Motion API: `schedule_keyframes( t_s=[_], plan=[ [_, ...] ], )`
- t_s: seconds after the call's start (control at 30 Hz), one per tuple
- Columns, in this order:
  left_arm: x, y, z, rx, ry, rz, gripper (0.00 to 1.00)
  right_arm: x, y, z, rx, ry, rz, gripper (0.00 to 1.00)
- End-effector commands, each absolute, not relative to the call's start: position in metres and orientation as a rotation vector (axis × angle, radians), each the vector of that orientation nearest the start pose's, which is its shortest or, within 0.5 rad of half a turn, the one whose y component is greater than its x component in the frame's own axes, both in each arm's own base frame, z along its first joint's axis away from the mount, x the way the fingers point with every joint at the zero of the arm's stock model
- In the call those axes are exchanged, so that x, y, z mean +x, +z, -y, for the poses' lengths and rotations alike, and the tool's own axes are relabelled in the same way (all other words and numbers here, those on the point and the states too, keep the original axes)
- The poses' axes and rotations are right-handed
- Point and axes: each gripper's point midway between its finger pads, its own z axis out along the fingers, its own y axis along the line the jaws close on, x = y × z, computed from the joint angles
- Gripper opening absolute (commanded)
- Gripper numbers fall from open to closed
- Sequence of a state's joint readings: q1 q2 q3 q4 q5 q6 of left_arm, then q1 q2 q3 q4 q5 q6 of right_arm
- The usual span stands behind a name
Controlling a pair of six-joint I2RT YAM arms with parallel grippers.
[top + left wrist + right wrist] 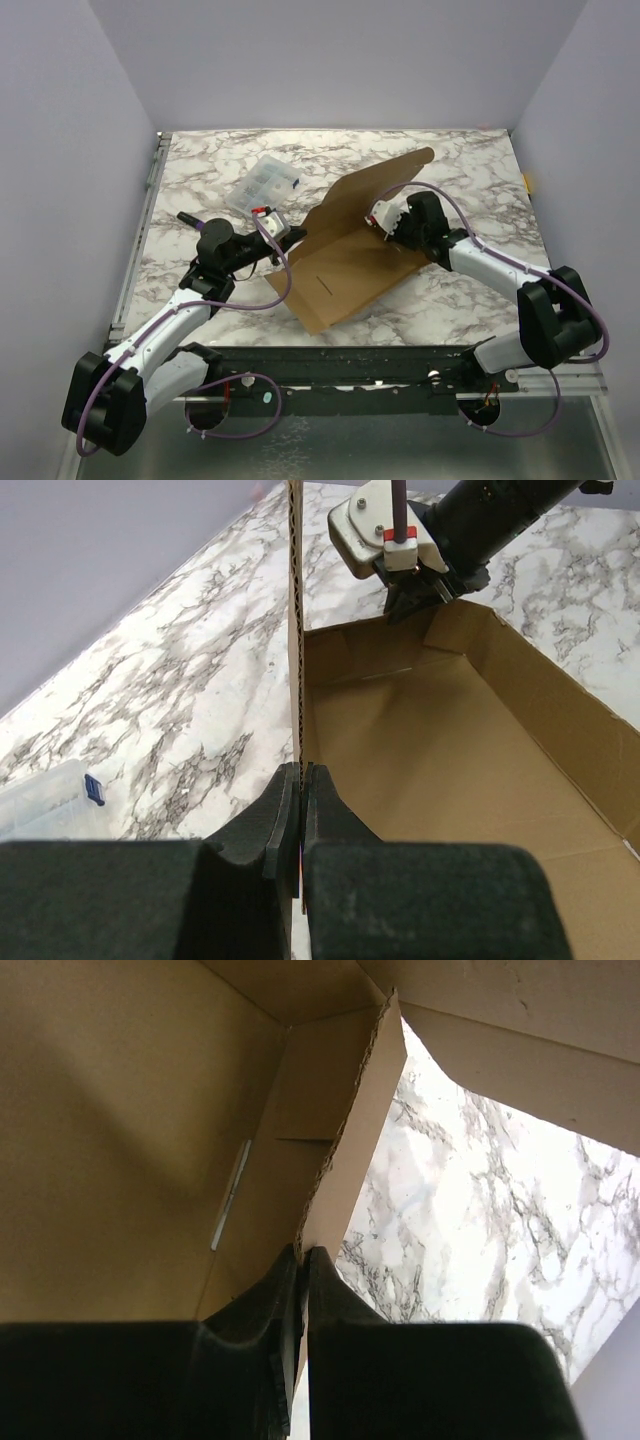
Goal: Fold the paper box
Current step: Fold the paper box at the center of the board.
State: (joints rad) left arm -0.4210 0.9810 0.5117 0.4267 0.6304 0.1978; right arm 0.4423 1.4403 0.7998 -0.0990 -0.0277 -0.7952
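Note:
The paper box (345,265) is a brown cardboard sheet lying mid-table, its far panel tilted up toward the back. My left gripper (283,236) holds its left side. In the left wrist view the left gripper (301,770) is shut on the upright side wall (294,630), with the box floor (430,740) to the right. My right gripper (383,215) reaches in from the right at that end. In the right wrist view the right gripper (305,1252) pinches the edge of a small flap (350,1130) of the box.
A small clear plastic case (264,184) lies behind the left gripper, with its corner (45,798) also in the left wrist view. The marble table (470,300) is enclosed by pale walls left, right and back. A dark rail runs along the near edge.

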Motion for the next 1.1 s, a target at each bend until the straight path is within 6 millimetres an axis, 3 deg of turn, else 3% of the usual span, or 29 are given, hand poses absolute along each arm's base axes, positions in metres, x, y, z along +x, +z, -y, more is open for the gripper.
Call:
schedule_keyframes(
  t_s=[0.0,0.2,0.47,0.7,0.8,0.97,1.07],
  plan=[
    [0.266,0.249,0.230,0.937,-0.687,-1.277,0.00,0.336,0.062,-0.146,-1.456,-0.116,-1.923,0.08],
    [0.265,0.243,0.230,0.927,-0.698,-1.298,0.03,0.332,0.056,-0.151,-1.481,-0.136,-1.903,0.07],
    [0.267,0.244,0.227,0.888,-0.698,-1.318,0.13,0.345,0.068,-0.142,-1.443,-0.244,-1.871,0.05],
    [0.269,0.247,0.225,0.855,-0.698,-1.334,0.19,0.344,0.070,-0.146,-1.465,-0.230,-1.849,0.02],
    [0.270,0.242,0.225,0.849,-0.698,-1.349,0.16,0.344,0.073,-0.146,-1.456,-0.230,-1.833,0.01],
    [0.272,0.240,0.227,0.854,-0.708,-1.358,0.00,0.349,0.085,-0.148,-1.450,-0.251,-1.775,0.00],
    [0.273,0.247,0.228,0.841,-0.716,-1.348,0.00,0.355,0.092,-0.147,-1.444,-0.281,-1.759,0.00]
  ],
)
